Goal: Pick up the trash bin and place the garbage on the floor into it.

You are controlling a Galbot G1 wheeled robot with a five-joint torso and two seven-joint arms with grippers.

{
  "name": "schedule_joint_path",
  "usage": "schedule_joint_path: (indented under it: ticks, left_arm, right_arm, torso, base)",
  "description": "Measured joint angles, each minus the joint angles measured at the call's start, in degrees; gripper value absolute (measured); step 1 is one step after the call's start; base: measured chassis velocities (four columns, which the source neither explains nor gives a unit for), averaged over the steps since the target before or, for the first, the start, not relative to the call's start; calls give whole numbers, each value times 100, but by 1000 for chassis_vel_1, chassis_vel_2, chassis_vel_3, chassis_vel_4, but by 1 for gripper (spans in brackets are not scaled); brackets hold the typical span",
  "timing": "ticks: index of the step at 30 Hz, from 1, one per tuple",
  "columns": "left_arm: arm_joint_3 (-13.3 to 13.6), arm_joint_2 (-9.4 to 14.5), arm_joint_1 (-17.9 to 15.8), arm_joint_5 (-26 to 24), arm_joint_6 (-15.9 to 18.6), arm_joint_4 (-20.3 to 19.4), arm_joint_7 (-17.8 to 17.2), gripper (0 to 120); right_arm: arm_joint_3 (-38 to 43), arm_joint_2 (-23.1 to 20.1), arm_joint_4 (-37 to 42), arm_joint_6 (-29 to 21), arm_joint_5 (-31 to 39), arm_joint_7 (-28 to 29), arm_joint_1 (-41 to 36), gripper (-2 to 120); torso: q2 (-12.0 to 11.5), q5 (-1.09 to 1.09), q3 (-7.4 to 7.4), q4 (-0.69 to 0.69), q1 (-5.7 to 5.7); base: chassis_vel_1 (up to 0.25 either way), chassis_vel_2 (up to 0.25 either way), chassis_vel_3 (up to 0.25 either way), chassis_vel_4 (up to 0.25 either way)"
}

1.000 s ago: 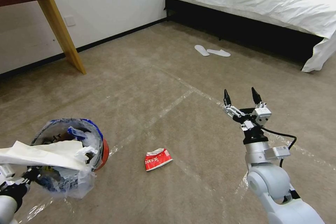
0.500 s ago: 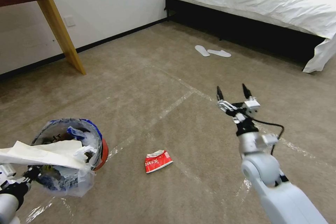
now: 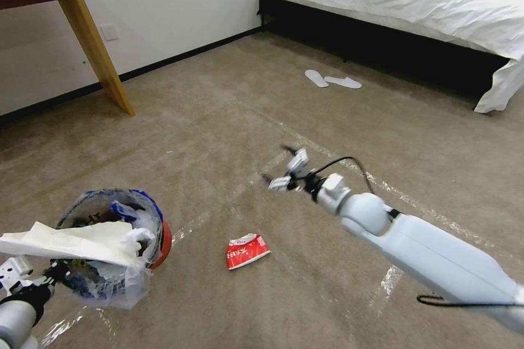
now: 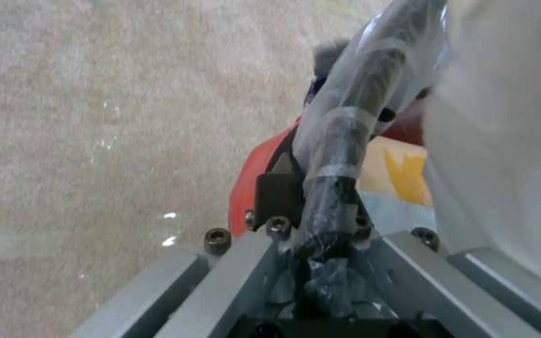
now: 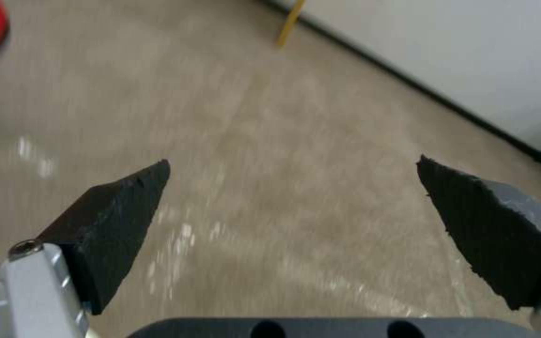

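Note:
The trash bin (image 3: pixel 164 242) is red with a clear liner and hangs tilted at lower left, with white paper (image 3: pixel 71 240) and a blue packet (image 3: pixel 123 210) sticking out of it. My left gripper (image 3: pixel 49 272) is shut on its bag-wrapped rim; the left wrist view shows that gripper (image 4: pixel 320 225) clamping the rim beside the bin's red side (image 4: pixel 251 178). A crumpled red wrapper (image 3: pixel 246 250), a piece of the garbage, lies on the floor (image 3: pixel 218 120). My right gripper (image 3: pixel 274 162) hovers open above and beyond it, turned sideways. In the right wrist view the right gripper (image 5: pixel 292 162) is spread wide over bare carpet.
A wooden table leg (image 3: pixel 98 49) stands at the back left by the white wall. A bed (image 3: pixel 409 5) with white sheets fills the back right, with two white slippers (image 3: pixel 333 80) in front of it. Shiny tape lines (image 3: pixel 284 155) cross the carpet.
My right arm has swung left and lower, its wrist rolled sideways, bringing the open gripper nearer the red wrapper. The bin stays held, slightly lower in view.

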Motion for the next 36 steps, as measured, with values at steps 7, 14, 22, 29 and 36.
schedule_joint_path:
  ticks: [7, 14, 22, 29, 36]
  left_arm:
    - [-5, -38, 35, 55, -6, 0, 8, 0]
    - [-18, -123, 40, 117, -39, 21, 53, 0]
    - [-39, -182, -17, 150, -57, 87, 61, 0]
    - [-40, -165, -57, 187, -59, 208, 47, 0]
    - [-82, -126, -53, 184, -69, 287, 35, 0]
  right_arm:
    - [-1373, 162, -233, -816, -192, -400, 881, 100]
    - [-2402, 562, -383, -1106, -37, -1068, 1818, 100]
    - [-3030, 1200, -1156, -1175, -143, -2145, 2530, 100]
    - [-2909, 1825, -1798, -1004, -719, -3370, 2319, 100]
    - [-2873, 2284, -2289, -1018, -951, -3415, 1885, 100]
  torso:
    - [0, -1, -1, -4, 0]
    - [0, 0, -1, -1, -1]
    - [0, -1, -1, -2, -1]
    - [0, -1, -1, -1, -1]
    - [0, -1, -1, -1, -1]
  base:
    - [0, 0, 0, 0]
    - [0, 0, 0, 0]
    - [0, 0, 0, 0]
    - [0, 0, 0, 0]
    - [0, 0, 0, 0]
